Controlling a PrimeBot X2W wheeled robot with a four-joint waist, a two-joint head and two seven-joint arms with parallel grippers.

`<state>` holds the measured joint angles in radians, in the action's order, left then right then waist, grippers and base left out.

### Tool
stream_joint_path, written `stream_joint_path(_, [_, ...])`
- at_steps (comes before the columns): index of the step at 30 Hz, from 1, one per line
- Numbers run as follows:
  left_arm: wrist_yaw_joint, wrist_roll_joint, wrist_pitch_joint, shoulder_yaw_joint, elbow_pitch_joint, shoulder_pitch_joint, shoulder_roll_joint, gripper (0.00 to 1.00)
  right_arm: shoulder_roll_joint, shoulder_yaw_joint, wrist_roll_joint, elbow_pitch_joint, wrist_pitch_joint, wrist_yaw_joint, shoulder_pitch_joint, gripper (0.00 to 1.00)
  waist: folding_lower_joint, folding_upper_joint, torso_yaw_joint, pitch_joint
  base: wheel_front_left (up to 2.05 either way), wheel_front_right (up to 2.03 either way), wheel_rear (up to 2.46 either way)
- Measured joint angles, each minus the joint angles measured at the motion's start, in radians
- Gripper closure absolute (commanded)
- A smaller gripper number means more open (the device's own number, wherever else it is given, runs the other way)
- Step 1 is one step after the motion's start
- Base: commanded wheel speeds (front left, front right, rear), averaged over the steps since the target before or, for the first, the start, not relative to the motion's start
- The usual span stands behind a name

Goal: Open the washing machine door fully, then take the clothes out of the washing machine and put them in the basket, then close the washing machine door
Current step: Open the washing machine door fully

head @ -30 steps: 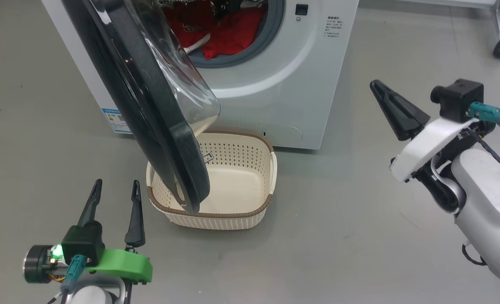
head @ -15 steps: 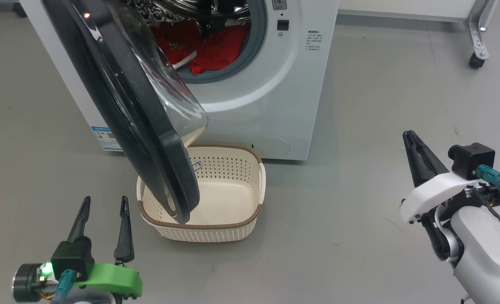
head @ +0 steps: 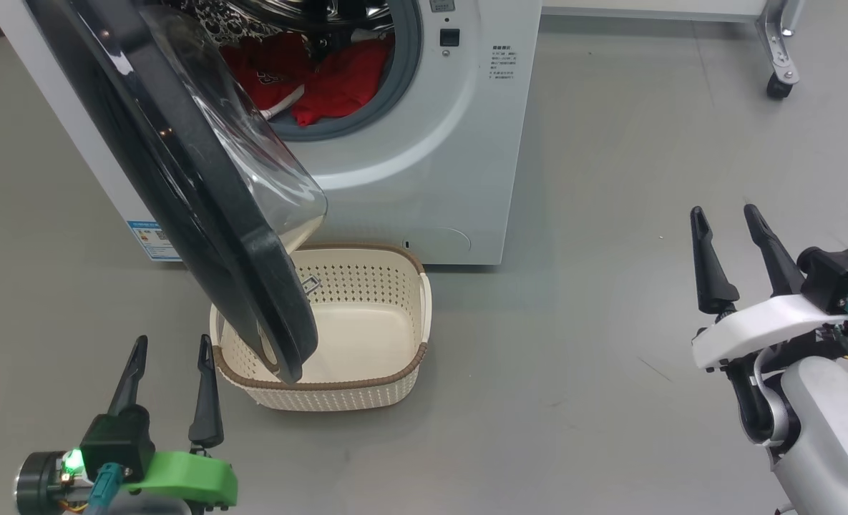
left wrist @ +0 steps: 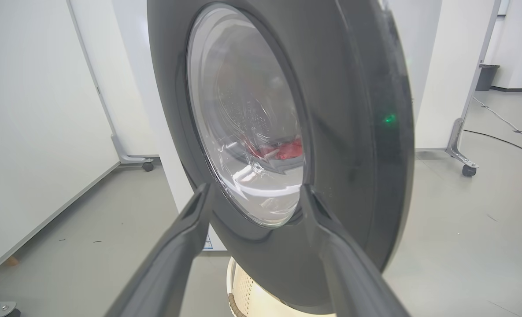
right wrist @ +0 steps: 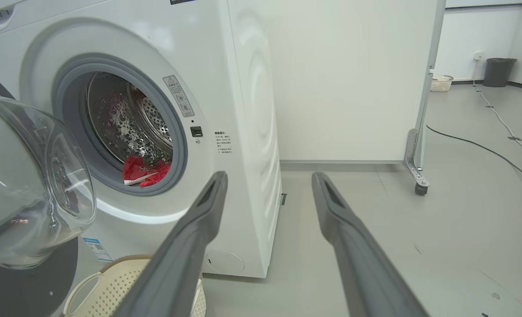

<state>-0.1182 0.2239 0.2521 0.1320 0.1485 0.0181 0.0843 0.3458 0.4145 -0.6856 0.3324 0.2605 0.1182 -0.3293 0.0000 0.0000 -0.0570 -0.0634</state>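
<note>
White washing machine (head: 431,164), door (head: 180,179) swung open, red jerseys (head: 323,79) not yet removed from its drum (right wrist: 120,119); cream basket (head: 338,383) before it empty. The left gripper (head: 169,343) and right gripper (head: 723,209) are spread, holding nothing.

Grey floor (head: 610,322), white washing machine (head: 431,164) standing on it, cream basket (head: 338,395) just in front.

Right gripper (head: 723,212): jaws shut before, now spread wide; lowered, swung to point up view

Left hand (head: 173,339): low left, fingers spread, empty. Right hand (head: 723,210): low right, fingers spread, empty, pointing up.
</note>
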Motion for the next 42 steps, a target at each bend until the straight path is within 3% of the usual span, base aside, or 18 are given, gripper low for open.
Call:
stream_joint_path(10, [0.0, -0.005, 0.0, -0.001, -0.003, 0.0, -0.004, 0.0, -0.041, -0.085, 0.068, -0.06, 0.0, 0.0, 0.089, 0.0, 0.0, 0.0, 0.006, -0.012, 0.0, 0.0, 0.0])
stream_joint_path(42, [0.011, -0.023, 0.0, -0.004, -0.002, 0.0, -0.013, 0.0, -0.118, -0.161, 0.197, -0.133, 0.0, -0.002, 0.206, 0.0, 0.0, 0.0, -0.002, -0.015, 0.0, 0.0, 0.0])
